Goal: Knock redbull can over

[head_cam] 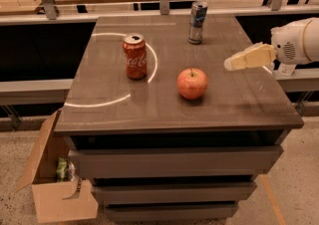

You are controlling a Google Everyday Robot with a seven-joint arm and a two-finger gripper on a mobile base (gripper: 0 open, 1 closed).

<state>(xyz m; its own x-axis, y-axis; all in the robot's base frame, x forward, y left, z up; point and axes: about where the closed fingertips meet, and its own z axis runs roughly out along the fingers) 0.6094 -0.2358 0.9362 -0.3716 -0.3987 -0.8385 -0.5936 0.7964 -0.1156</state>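
At the right edge of the frame, the cream-coloured gripper hangs over the dark grey tabletop, gripping nothing; whether it is open or closed cannot be told. The slim blue-and-silver redbull can stands upright at upper centre, well apart from it. A red Coca-Cola can and a red apple sit mid-frame.

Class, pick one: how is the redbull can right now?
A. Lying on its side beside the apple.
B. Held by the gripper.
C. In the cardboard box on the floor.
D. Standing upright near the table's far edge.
D: the redbull can stands upright near the far edge of the table, beyond the apple, and the gripper hangs over the table's right side, well apart from it.
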